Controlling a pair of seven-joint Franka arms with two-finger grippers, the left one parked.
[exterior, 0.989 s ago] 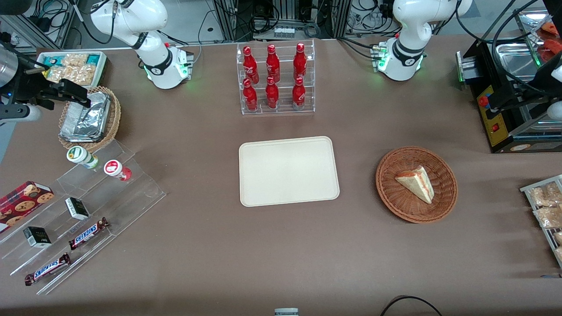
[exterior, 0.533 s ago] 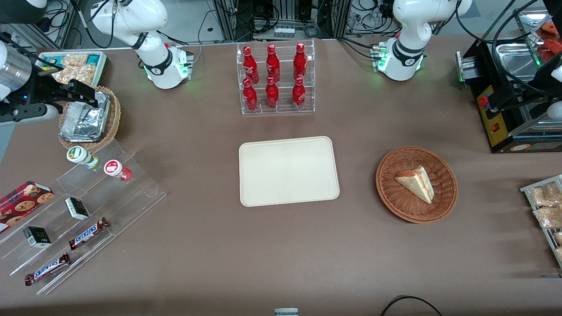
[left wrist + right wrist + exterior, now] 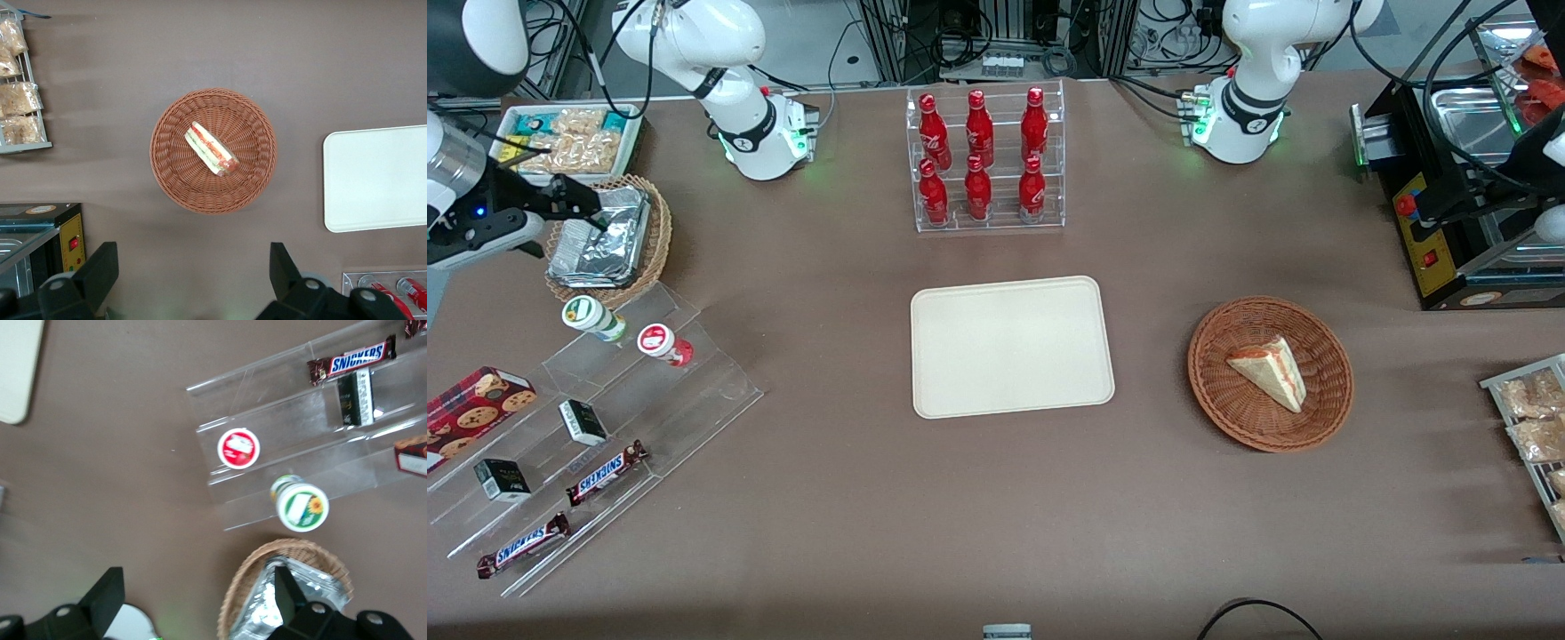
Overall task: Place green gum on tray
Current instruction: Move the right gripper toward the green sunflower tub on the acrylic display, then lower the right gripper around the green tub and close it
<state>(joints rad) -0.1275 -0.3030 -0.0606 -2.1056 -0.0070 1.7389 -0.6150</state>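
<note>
The gripper hangs above the foil packets in a wicker basket at the working arm's end of the worktop; its two dark fingers are spread wide apart in the wrist view and hold nothing. Just nearer the front camera than that basket, the green gum stands on the top step of a clear acrylic stepped stand, its white lid with the green-yellow mark facing up. Beside it on the next step down stands the red-lidded bottle, apart from it. On the lower steps lie two small dark boxes and two Snickers bars, with a cookie box at the stand's edge. The tray lies bare in the middle of the worktop, well apart from the green gum. A clear rack of red bottles stands farther from the front camera than the tray. Toward the parked arm's end, a round brown basket holds a wrapped sandwich wedge.
</note>
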